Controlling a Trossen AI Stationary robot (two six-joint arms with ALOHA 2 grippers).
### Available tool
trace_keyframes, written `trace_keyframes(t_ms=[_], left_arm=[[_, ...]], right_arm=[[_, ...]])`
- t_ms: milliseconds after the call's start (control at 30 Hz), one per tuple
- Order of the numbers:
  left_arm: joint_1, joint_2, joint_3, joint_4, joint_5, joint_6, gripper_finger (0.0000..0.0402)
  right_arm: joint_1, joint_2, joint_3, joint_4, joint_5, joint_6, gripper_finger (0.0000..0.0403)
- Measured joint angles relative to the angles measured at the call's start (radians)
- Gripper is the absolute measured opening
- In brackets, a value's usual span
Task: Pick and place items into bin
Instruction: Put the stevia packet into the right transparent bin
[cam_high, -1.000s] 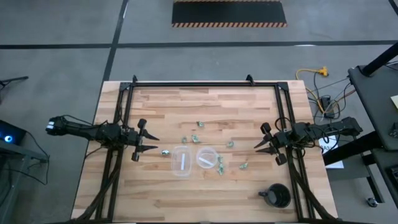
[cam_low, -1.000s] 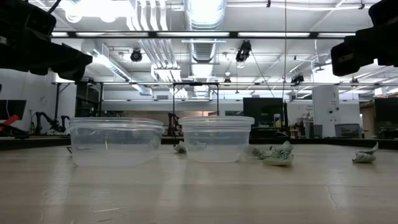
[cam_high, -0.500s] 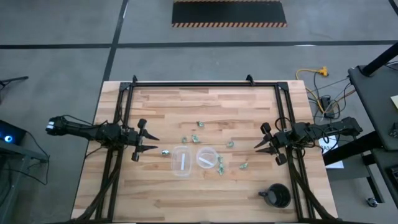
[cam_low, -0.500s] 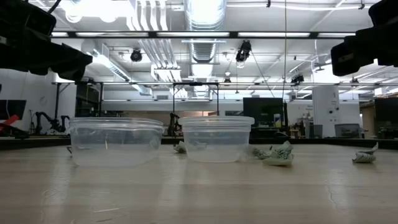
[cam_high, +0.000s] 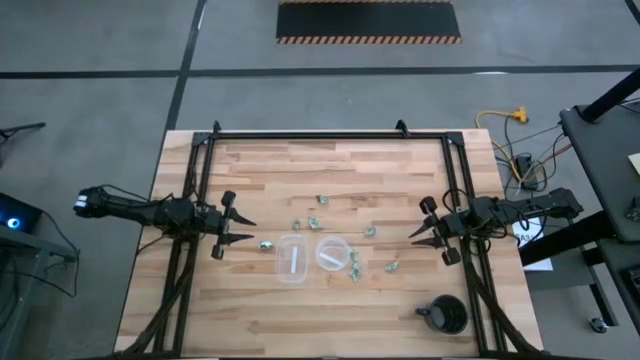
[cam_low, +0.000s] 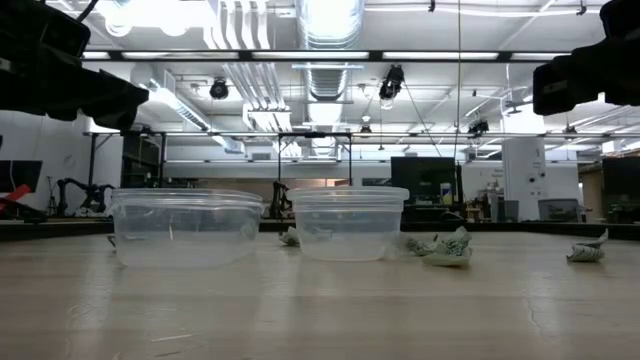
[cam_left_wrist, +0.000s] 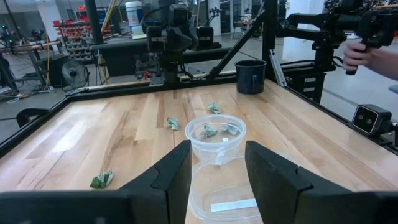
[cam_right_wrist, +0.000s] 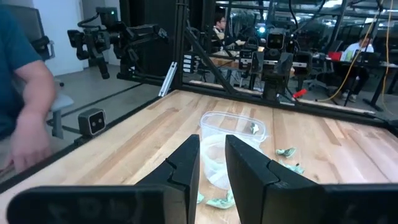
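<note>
Several tiny pale green pieces lie scattered on the wooden table, for instance one (cam_high: 322, 199), one (cam_high: 265, 243) and one (cam_high: 392, 266). Two clear containers, one (cam_high: 291, 258) and the other (cam_high: 333, 252), stand side by side mid-table. My left gripper (cam_high: 246, 230) hovers open to the left of the containers, pointing at them. My right gripper (cam_high: 411, 234) hovers to their right, its fingers a little apart. The left wrist view shows both containers (cam_left_wrist: 216, 134) between the fingers; the right wrist view shows a container (cam_right_wrist: 233, 127) and pieces (cam_right_wrist: 286, 151).
A black mug-like object (cam_high: 447, 315) stands near the table's near right corner. A dark frame (cam_high: 330, 133) runs along the table's far and side edges. A person's hand (cam_left_wrist: 357, 53) and a person (cam_right_wrist: 25, 87) show beyond the table. Bare wood lies near the far edge.
</note>
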Motion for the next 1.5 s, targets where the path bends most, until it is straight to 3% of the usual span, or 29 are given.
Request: trace_keyframes(t_ms=[267, 400, 567, 667, 967, 1167, 1333, 1433, 1500], left_arm=[[0.0, 0.0, 0.0, 0.0, 0.0, 0.0, 0.0135], [0.0, 0.0, 0.0, 0.0, 0.0, 0.0, 0.0135], [0.0, 0.0, 0.0, 0.0, 0.0, 0.0, 0.0135], [0.0, 0.0, 0.0, 0.0, 0.0, 0.0, 0.0135], [0.0, 0.0, 0.0, 0.0, 0.0, 0.0, 0.0135], [0.0, 0.0, 0.0, 0.0, 0.0, 0.0, 0.0135], [0.0, 0.0, 0.0, 0.0, 0.0, 0.0, 0.0135], [0.0, 0.0, 0.0, 0.0, 0.0, 0.0, 0.0135], [0.0, 0.0, 0.0, 0.0, 0.0, 0.0, 0.0135]], right_arm=[[0.0, 0.0, 0.0, 0.021, 0.0, 0.151, 0.0068], [-0.002, -0.001, 0.0, 0.178, 0.021, -0.034, 0.0068], [-0.002, -0.001, 0.0, 0.529, 0.265, -0.387, 0.0068], [-0.002, -0.001, 0.001, 0.704, 0.349, -0.425, 0.0068], [-0.002, 0.007, 0.0, 1.025, 0.151, -0.176, 0.0068], [-0.002, 0.057, 0.012, 1.009, 0.153, -0.206, 0.0068], [-0.002, 0.173, 0.121, 0.959, 0.152, -0.186, 0.0068], [-0.002, 0.253, 0.243, 0.721, 0.181, -0.202, 0.0068], [-0.002, 0.312, 0.366, 0.444, 0.243, -0.183, 0.0068]])
